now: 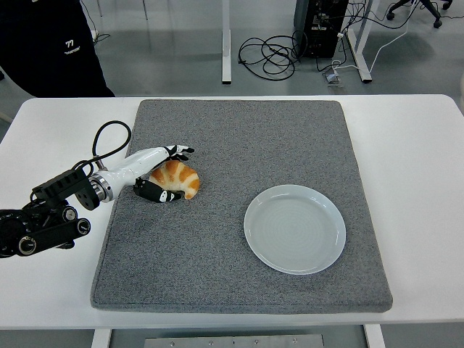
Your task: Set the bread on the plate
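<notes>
A golden croissant (181,178) lies on the grey mat (239,145), left of centre. My left hand (168,172) reaches in from the left and closes around it: the fingers (178,151) reach past its far side and the thumb (161,194) presses its near side. The croissant still rests on the mat. A pale blue plate (294,229) sits on the mat to the right, well apart from the hand, with nothing on it. The right arm is out of view.
A black cable (109,138) loops up from my left forearm over the white table (413,167). A person in dark clothing (51,43) stands at the top left behind the table.
</notes>
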Controlling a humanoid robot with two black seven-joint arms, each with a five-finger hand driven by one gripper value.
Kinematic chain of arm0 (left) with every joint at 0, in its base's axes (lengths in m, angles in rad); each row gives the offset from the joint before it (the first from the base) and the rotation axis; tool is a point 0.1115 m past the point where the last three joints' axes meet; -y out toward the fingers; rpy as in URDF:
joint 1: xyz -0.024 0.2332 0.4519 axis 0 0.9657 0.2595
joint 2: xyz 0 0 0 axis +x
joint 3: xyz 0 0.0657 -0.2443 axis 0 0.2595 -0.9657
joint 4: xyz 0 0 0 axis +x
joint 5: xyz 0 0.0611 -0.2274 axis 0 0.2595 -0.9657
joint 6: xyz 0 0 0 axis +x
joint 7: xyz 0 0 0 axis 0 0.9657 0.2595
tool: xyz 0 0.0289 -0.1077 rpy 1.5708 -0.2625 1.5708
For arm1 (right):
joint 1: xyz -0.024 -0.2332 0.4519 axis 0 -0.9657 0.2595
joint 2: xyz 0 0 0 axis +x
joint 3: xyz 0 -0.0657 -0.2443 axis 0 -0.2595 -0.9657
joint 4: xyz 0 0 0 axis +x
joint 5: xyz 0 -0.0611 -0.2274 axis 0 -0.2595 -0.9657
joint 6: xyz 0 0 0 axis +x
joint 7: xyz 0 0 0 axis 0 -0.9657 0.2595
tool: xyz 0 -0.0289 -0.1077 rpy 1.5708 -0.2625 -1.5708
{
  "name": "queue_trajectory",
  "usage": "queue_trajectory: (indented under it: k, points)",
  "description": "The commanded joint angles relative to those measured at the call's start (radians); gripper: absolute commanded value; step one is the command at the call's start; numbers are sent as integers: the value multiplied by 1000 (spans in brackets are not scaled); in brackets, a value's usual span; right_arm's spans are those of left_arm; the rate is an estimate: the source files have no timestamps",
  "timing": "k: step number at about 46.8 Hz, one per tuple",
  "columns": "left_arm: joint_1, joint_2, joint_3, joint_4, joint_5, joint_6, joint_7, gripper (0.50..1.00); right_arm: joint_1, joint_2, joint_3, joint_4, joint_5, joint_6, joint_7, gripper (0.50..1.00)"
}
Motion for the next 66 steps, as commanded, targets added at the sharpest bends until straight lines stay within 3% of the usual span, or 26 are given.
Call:
queue_trajectory:
  k: [1, 10, 14, 46, 66]
  points:
    - [0, 0, 0, 0, -2, 0, -1, 716, 0, 0, 1, 0, 0, 0, 0, 1000]
    - [-6, 0, 1, 0, -57, 0, -1, 612, 0, 0, 0, -1, 0, 0, 0, 1000]
    - [-15, 3, 0, 0, -60, -2, 1, 500, 0, 0, 0, -1, 0, 0, 0, 1000]
    - [-89, 29, -23, -8, -155, -75, -17, 500, 0, 0, 3, 0, 0, 0, 0, 1000]
    - [-334, 17, -32, -14, -285, -189, 36, 500, 0, 0, 1, 0, 0, 0, 0, 1000]
